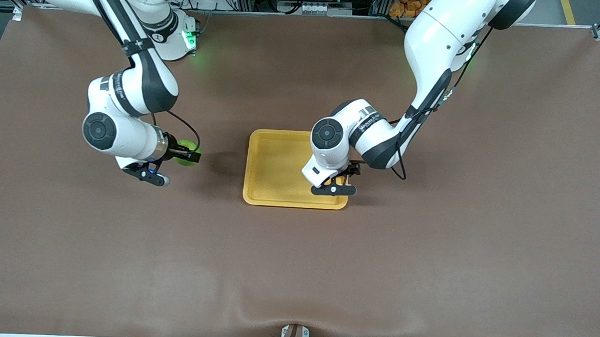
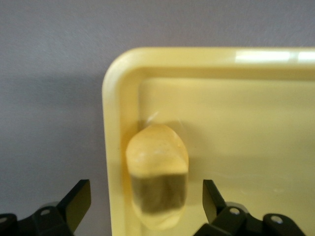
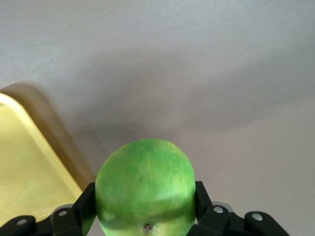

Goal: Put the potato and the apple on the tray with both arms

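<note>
On tray potato (released), apple gripped

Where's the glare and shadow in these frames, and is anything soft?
Left wrist view: glare streak on the tray rim, the potato soft, its lower half in shadow between the open left gripper fingers. Right wrist view: the apple in the right gripper is fairly sharp. Front view: even lighting, soft shadows beside the arms.

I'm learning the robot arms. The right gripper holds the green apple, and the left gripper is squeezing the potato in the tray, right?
Not quite. The left gripper is open, fingers apart from the potato lying in the tray, as the left wrist view shows. The right gripper does hold the apple.
</note>
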`<state>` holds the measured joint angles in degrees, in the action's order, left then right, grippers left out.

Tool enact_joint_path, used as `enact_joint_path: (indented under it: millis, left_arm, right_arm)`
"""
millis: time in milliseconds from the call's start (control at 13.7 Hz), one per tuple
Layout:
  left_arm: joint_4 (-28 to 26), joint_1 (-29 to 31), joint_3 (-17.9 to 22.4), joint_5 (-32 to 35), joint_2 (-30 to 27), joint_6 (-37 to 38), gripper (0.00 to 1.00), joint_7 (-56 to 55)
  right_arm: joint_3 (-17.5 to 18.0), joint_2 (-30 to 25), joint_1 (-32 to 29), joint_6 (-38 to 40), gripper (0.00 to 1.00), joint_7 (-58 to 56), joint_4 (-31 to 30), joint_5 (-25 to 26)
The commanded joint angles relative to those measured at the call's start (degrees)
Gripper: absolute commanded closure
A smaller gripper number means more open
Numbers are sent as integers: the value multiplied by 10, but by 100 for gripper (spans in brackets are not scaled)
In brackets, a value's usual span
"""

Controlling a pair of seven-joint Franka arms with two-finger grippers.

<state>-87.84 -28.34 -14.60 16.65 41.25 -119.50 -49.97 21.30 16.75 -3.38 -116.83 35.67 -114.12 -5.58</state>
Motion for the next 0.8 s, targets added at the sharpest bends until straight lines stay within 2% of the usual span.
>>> enact_joint_path:
  millis: [0,365,731]
  left_arm:
    - [1,7,1,12,-32,21,0,-7]
    - [2,30,0,5,-88,64,0,-1]
    - [2,84,-3,-48,-185,140,0,27]
  right_arm:
    - [28,17,-1,7,100,57,28,-4]
    - [37,44,38,-12,100,137,51,-4]
    - [37,97,103,-95,100,252,68,-4]
